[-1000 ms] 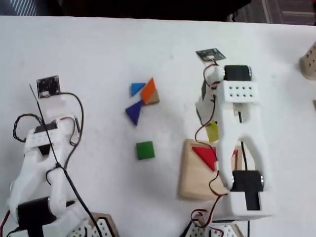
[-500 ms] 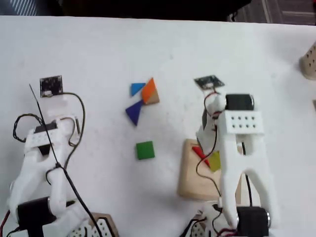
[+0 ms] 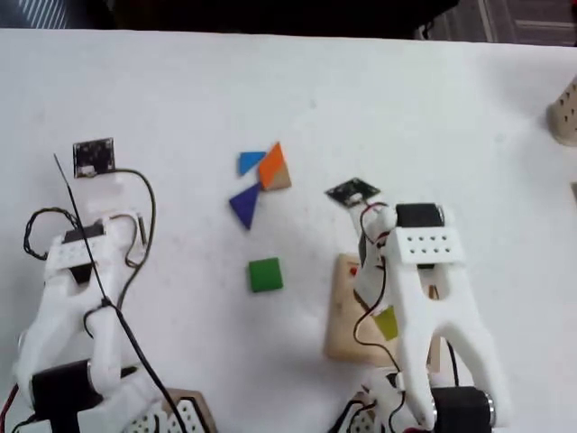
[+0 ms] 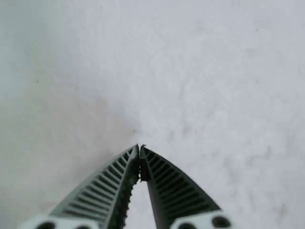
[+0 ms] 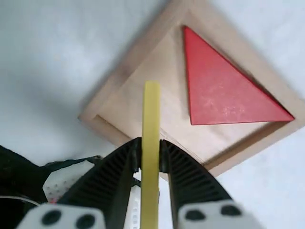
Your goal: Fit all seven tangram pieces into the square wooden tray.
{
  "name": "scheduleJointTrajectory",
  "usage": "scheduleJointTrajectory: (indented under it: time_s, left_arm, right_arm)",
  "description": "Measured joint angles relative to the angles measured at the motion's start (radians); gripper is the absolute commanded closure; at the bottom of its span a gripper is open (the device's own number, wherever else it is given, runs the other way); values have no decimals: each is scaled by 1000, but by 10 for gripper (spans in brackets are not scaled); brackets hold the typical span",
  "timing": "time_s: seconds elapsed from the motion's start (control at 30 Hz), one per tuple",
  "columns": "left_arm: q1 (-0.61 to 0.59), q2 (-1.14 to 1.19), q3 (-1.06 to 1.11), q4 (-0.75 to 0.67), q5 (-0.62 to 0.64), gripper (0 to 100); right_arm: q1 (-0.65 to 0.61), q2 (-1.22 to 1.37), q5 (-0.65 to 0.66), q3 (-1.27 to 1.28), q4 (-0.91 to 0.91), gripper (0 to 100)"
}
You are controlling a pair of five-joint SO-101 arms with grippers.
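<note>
right gripper (image 5: 151, 148) clamped on the yellow piece (image 5: 151, 109), held edge-on over the tray (image 5: 164, 57) floor, right beside the red triangle (image 5: 219, 90) lying flat inside. left gripper (image 4: 139, 152) pinched tight w/ nothing in it, over bare table (image 4: 190, 71). green square (image 3: 265, 274), blue piece (image 3: 251, 162), orange piece (image 3: 272, 167) & purple piece (image 3: 244, 206) sit out on the table, apart from the tray.

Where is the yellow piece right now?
In the right wrist view the yellow piece is clamped edge-on between the jaws of the right gripper, over the wooden tray, beside the red triangle in it.
</note>
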Motion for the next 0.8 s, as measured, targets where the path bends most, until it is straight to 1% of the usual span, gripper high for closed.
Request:
scheduleJointTrajectory:
  time_s: [0.1, 0.17, 0.5, 0.73, 0.8]
  left_arm:
    - [0, 0, 0, 0, 0, 977]
    - [0, 0, 0, 0, 0, 977]
    - [0, 0, 0, 0, 0, 977]
    - [0, 0, 0, 0, 0, 977]
    - [0, 0, 0, 0, 0, 977]
  right_arm:
    - [0, 0, -63, 41, -66, 979]
    - [0, 0, -81, 43, -84, 979]
    - [2, 0, -92, 55, -95, 978]
    - [132, 0, -91, 34, -95, 978]
    - [152, 0, -91, 28, -95, 978]
